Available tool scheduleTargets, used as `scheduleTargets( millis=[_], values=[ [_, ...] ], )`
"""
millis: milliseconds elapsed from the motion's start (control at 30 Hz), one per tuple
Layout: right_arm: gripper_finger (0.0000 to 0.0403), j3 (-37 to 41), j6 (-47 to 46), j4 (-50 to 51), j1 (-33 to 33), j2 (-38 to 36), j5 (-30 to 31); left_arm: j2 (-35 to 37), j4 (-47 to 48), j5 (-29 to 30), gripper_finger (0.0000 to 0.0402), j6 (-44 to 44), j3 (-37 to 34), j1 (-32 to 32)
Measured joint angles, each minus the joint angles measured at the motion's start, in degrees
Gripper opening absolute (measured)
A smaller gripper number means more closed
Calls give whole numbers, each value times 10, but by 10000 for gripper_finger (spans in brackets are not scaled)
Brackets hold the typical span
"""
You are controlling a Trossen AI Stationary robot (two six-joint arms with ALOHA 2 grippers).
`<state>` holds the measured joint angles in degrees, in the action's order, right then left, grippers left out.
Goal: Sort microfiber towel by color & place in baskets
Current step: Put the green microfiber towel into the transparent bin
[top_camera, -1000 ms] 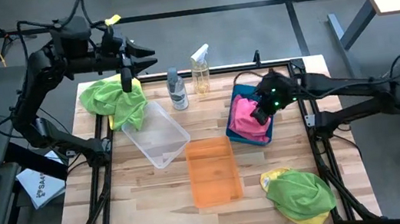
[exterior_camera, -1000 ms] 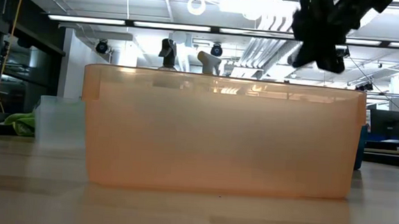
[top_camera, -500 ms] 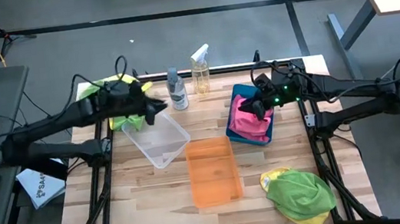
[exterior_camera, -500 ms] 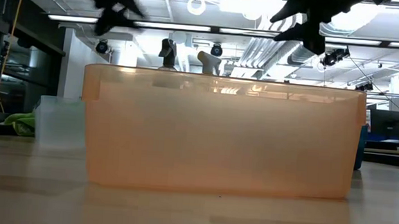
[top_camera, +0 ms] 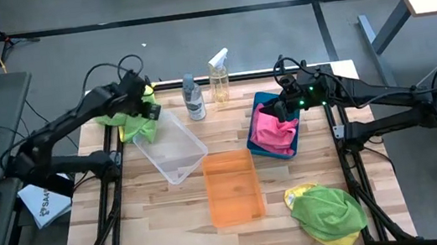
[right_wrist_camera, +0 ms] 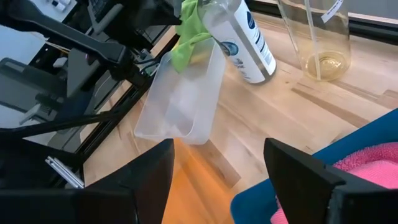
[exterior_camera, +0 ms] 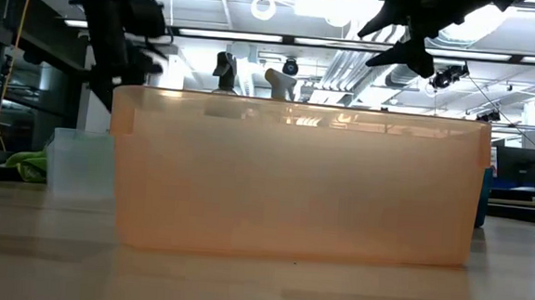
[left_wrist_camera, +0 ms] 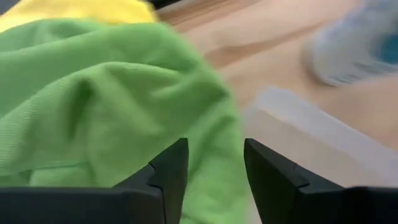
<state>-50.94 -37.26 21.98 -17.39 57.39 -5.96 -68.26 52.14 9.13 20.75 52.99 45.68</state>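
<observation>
A lime green towel (top_camera: 127,119) lies heaped on a yellow one at the table's far left, its edge against the clear basket (top_camera: 171,147). My left gripper (top_camera: 151,110) (left_wrist_camera: 214,168) stands open just over this green towel (left_wrist_camera: 106,106); I cannot tell whether it touches. A pink towel (top_camera: 270,128) lies in the teal basket (top_camera: 266,152). My right gripper (top_camera: 284,105) (right_wrist_camera: 217,180) hangs open above that basket's far end, clear of the pink towel (right_wrist_camera: 373,163). The orange basket (top_camera: 233,188) stands in the middle, and it fills the low view (exterior_camera: 294,180).
Two spray bottles (top_camera: 192,98) (top_camera: 219,76) stand at the far edge between the arms. Another green towel on a yellow one (top_camera: 325,212) lies at the near right corner. Bare wood shows at the near left.
My right gripper has opened and let go of the pink towel, which stays in the teal basket, and it has drawn up a little toward the far edge. My left arm has come down from high above the table to the green towel at the far left.
</observation>
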Motion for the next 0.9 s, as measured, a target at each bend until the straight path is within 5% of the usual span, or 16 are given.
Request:
scheduleTargets(
  millis=[367, 600, 900],
  values=[
    [246, 0, -3, 0, 0, 0, 0, -106, -74, -54, 188, 22, 12, 37],
    [246, 0, -3, 5, 0, 0, 0, -186, -51, 11, 189, -4, 98, 25],
    [246, 0, 1, 13, 0, 0, 0, -267, 12, 15, 189, 25, 147, 26]
  ],
)
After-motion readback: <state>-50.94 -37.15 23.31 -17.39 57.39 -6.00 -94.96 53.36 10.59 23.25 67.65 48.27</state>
